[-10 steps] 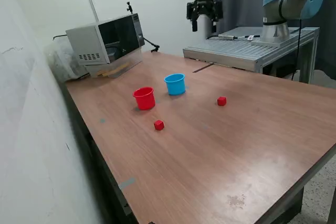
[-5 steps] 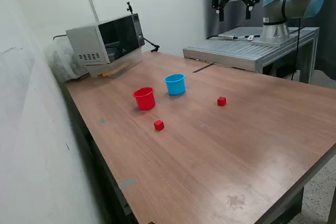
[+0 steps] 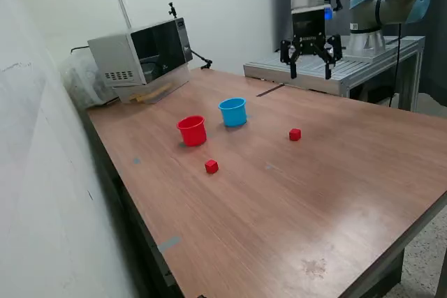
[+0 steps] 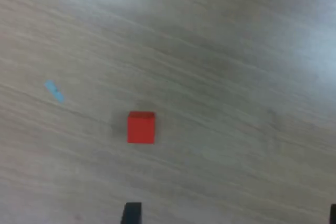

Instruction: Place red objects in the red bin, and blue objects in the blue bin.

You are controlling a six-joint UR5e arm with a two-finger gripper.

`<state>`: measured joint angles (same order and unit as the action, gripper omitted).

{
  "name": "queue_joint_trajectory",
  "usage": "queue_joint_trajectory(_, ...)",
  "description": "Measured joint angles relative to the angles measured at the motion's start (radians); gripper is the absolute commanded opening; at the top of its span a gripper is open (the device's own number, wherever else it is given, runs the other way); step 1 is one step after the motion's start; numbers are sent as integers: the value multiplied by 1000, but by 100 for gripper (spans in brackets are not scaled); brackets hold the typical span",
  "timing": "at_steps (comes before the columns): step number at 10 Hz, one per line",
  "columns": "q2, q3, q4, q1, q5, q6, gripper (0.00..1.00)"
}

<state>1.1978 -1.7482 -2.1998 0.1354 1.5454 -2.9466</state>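
Red cube (image 3: 295,134) (image 4: 141,127) lies mid-desk (image 3: 328,193), toward far edge; second red cube (image 3: 211,166) nearer left edge, near red bin (image 3: 192,130) and blue bin (image 3: 233,112). Gripper (image 3: 311,69) hangs high above, jaws wide, empty. Risk: off-centre descent nudges cube aside.

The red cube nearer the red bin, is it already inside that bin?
No, this red cube lies on the table, apart from the red bin.
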Motion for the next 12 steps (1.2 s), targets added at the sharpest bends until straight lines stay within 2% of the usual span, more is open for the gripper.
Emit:
queue_joint_trajectory(4, -122, 5, -57, -24, 1, 7, 100)
queue_joint_trajectory(12, -217, 5, -113, -51, 1, 9, 100)
